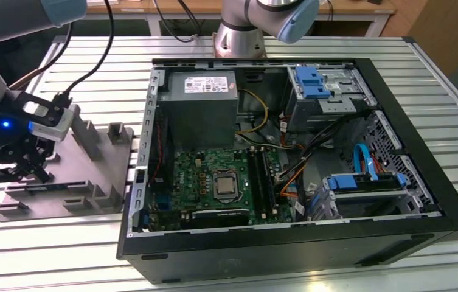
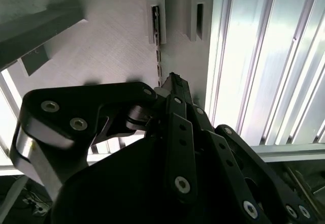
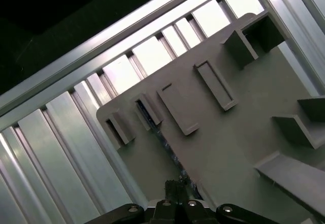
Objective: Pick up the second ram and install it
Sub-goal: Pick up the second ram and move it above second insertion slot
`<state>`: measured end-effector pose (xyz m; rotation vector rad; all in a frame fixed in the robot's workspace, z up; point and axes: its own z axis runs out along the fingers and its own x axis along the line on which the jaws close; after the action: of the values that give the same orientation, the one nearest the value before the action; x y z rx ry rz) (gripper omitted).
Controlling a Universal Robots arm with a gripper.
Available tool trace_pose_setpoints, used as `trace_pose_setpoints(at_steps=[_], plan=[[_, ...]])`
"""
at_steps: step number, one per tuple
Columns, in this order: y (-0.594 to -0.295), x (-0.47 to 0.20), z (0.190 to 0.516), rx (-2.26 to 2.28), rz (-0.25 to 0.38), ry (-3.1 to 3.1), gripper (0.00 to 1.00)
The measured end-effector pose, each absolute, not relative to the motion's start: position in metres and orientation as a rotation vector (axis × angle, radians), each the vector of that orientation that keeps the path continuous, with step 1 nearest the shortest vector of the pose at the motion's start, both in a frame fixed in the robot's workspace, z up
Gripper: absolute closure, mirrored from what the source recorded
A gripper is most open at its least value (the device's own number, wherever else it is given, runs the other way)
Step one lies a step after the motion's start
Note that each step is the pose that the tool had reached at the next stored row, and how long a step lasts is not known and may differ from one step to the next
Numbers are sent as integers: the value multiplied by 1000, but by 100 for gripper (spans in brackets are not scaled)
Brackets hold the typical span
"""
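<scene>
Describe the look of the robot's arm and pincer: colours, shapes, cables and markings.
The silver-grey tubular arm has pale blue joint caps. Its black wrist carries a small blue light, a white-grey box and black cables. The black metal pincer is built of flat linkage bars joined by round silver pins.

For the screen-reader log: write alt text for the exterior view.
The black gripper hangs low over a grey fixture plate at the exterior view's left, on a slatted metal table. Beside it, toward the view's right, an open computer case lies on its side, showing its green motherboard.
</scene>
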<state>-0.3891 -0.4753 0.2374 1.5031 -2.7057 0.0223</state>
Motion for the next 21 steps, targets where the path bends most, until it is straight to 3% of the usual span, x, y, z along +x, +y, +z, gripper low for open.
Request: trace_pose_setpoints(at_steps=[21], plan=[[-475,-389,237,1654,26,-2617,89]])
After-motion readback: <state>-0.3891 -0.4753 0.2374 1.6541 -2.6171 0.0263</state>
